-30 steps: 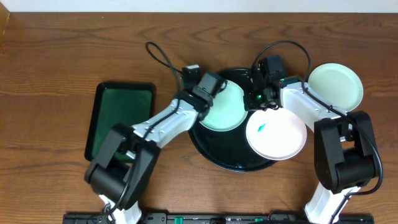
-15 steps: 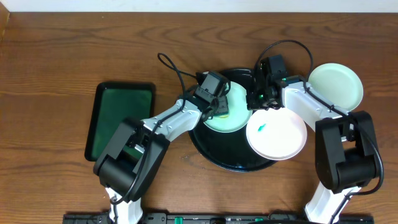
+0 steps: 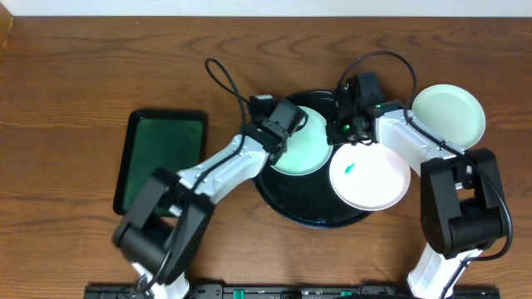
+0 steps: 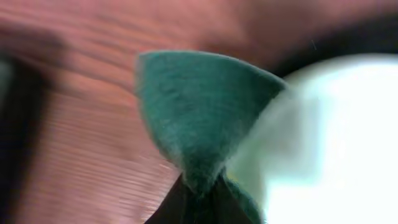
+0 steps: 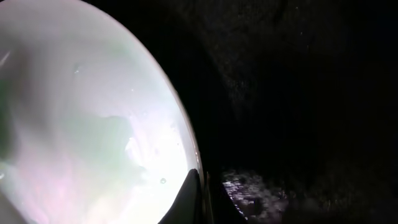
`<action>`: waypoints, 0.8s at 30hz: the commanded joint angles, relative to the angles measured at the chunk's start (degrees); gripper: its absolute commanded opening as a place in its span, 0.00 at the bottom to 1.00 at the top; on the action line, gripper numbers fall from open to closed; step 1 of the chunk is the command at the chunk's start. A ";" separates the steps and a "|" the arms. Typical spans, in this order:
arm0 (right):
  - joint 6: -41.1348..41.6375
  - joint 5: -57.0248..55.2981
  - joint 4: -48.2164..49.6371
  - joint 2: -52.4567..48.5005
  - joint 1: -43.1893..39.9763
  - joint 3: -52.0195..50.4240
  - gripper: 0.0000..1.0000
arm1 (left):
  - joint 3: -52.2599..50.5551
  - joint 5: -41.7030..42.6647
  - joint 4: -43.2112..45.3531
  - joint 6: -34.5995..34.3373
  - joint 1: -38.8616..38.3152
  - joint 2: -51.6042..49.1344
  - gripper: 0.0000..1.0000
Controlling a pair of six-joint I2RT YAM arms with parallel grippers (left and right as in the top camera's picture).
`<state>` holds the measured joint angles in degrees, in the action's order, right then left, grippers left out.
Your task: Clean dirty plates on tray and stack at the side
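- Mint plate (image 3: 306,149): lies on the black tray (image 3: 289,203) at the centre of the bench (image 3: 75,66).
- Left hand (image 4: 195,200): pinches a green cloth (image 4: 199,118) at the plate's left rim, evidently for scrubbing.
- Right hand (image 5: 200,198): clamped on the opposite rim, probably to steady it.
- Smeared plate (image 3: 370,178): overhangs the tray's right edge, uncleaned.
- Pale plate (image 3: 449,112): set aside toward the far right corner.

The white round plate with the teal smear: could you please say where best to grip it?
Probably the white plate by its right rim, coming from the right: that edge overhangs the glossy black round tray, so jaws can close over and under.
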<state>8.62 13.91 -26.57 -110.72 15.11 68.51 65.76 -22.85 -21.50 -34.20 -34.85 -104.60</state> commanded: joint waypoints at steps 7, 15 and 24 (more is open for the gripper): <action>-11.37 -4.87 1.09 9.68 1.79 0.20 0.01 | -0.59 -9.14 -1.16 1.11 2.16 13.51 0.06; -23.89 -27.19 3.08 21.59 8.02 0.22 0.01 | -0.59 -9.11 -8.72 0.68 10.27 20.96 0.07; -50.49 -57.37 13.90 28.74 19.63 0.22 0.01 | -0.72 -3.65 -21.18 -1.66 25.92 22.58 0.07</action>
<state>-28.45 -29.23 -14.66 -83.00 32.18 68.51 65.30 -29.41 -41.15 -34.70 -12.64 -82.59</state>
